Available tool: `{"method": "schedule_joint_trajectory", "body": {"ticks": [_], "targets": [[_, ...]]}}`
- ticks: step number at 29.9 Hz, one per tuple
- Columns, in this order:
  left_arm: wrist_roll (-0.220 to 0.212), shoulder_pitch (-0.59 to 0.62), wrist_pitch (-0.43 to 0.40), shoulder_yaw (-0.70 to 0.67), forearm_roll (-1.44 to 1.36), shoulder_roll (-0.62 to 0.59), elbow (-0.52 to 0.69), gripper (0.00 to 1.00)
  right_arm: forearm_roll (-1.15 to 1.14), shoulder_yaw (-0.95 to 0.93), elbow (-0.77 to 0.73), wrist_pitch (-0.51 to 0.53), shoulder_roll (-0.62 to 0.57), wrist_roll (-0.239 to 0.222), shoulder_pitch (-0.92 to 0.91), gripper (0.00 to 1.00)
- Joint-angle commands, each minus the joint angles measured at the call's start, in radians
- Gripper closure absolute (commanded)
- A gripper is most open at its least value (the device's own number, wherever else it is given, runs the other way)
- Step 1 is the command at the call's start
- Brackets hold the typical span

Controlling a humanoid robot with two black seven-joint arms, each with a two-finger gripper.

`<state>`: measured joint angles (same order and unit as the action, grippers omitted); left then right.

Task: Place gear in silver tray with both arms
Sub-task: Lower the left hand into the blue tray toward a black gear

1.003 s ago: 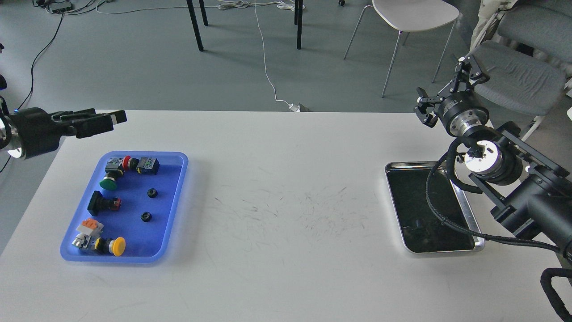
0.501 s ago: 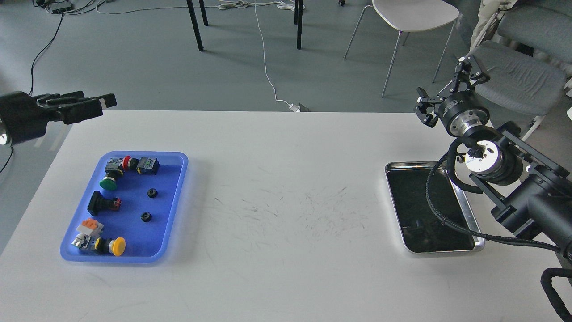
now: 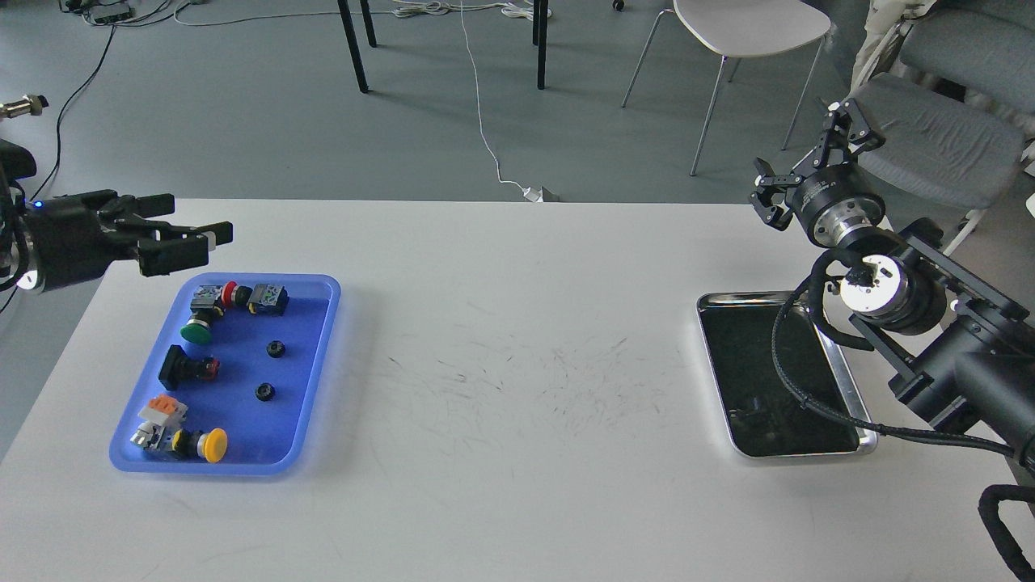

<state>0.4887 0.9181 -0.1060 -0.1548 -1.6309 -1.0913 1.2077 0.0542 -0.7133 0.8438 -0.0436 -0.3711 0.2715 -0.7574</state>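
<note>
honestly I'd drop the left pincer [image 3: 212, 240], fingers only narrowly apart and empty, toward 5 o'clock onto a small black ring-shaped gear [image 3: 275, 349] in the blue plastic tray [image 3: 323, 323], while the wide-open right pincer [image 3: 804, 153] waits at 12 o'clock of the shiny rectangular silver tray [image 3: 711, 301].

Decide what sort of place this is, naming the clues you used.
Probably a robotics lab or workshop: a white worktable with a blue tray of push-button parts, cables across a grey floor, and office chairs behind.
</note>
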Motion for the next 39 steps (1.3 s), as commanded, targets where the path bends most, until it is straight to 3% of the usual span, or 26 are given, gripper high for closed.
{"method": "schedule_joint_trajectory", "body": {"ticks": [1, 23, 31, 39], "targets": [[0.000, -0.010, 0.011, 0.006, -0.036, 0.034, 0.007, 0.01, -0.002, 0.000, 0.000, -0.001, 0.000, 0.000, 0.001, 0.01], [0.000, -0.102, 0.052, 0.023, -0.098, 0.140, -0.010, 0.01, 0.003, -0.038, 0.049, 0.005, -0.058, 0.011, 0.023, 0.01], [0.000, -0.156, 0.104, 0.023, -0.095, 0.168, -0.042, 0.01, 0.001, -0.057, 0.049, 0.013, -0.078, 0.048, 0.020, 0.01], [0.000, -0.194, 0.144, 0.032, -0.112, 0.195, -0.091, 0.02, 0.001, -0.055, 0.047, 0.010, -0.085, 0.048, 0.018, 0.01]]}}
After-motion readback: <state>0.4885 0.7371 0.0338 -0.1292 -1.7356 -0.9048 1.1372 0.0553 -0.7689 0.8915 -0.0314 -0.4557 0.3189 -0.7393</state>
